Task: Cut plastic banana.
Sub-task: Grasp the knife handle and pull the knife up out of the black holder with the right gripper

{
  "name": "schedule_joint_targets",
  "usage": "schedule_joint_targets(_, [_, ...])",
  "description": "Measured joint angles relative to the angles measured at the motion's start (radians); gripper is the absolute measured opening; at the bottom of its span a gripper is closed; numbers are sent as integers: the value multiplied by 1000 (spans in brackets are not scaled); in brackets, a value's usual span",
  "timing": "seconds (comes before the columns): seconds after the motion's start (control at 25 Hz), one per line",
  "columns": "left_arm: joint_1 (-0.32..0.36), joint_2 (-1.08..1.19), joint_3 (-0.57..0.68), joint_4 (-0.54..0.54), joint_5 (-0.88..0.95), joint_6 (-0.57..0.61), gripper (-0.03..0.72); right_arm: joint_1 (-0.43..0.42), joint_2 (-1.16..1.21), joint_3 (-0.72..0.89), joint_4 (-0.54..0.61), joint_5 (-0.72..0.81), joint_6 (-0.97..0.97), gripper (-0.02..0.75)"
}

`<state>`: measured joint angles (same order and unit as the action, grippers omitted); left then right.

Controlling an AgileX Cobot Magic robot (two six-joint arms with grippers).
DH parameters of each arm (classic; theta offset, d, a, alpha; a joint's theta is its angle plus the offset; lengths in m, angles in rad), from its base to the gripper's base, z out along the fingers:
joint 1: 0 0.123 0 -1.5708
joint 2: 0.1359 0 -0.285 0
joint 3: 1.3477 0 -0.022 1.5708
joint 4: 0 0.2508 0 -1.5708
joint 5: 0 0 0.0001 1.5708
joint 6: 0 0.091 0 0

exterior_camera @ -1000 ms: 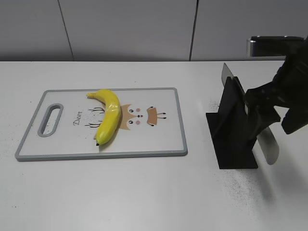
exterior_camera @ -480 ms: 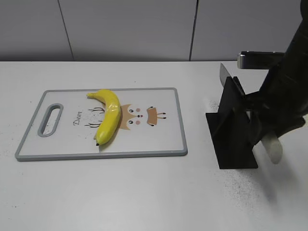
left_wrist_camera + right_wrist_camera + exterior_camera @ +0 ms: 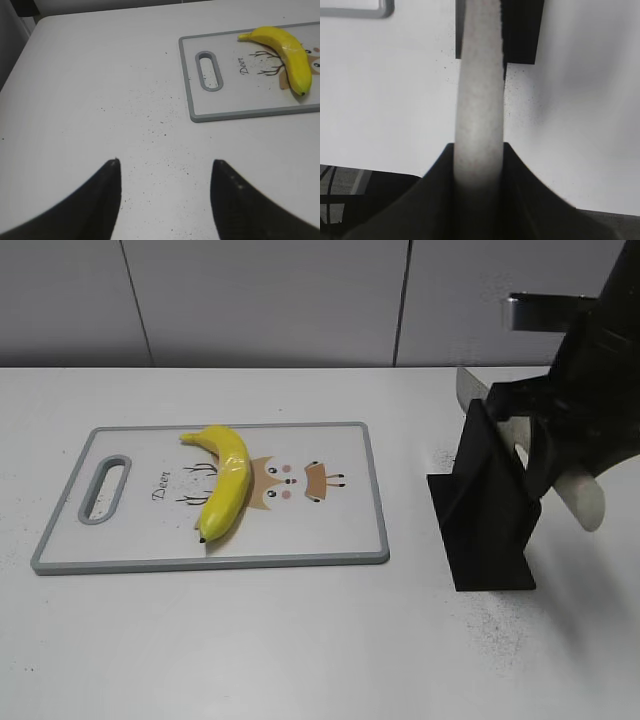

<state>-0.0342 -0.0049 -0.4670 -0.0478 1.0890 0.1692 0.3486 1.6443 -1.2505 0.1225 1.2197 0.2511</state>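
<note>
The plastic banana [image 3: 228, 480] lies yellow and curved across the middle of the white cutting board [image 3: 340, 540]; it also shows in the left wrist view [image 3: 290, 47]. My right gripper [image 3: 548, 465] is shut on the pale grey handle of a knife [image 3: 587, 502], beside the black knife stand [image 3: 485, 530]. The blade tip [image 3: 468, 390] sticks out above the stand. In the right wrist view the handle [image 3: 479, 90] runs from my jaws [image 3: 479, 147] toward the stand [image 3: 522, 30]. My left gripper [image 3: 165, 162] is open and empty over bare table, left of the board [image 3: 192, 100].
The board has a grey rim and a handle slot [image 3: 108, 490] at its left end. Part of my right arm shows at the back right. A grey wall runs behind the table. Dark specks dust the tabletop.
My right gripper has closed on the knife handle beside the stand. The banana and board have not moved.
</note>
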Motion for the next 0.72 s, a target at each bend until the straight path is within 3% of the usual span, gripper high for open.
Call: schedule_joint_targets(0.72, [0,0,0,0,0,0,534,1,-155,-234,-107,8,12,165])
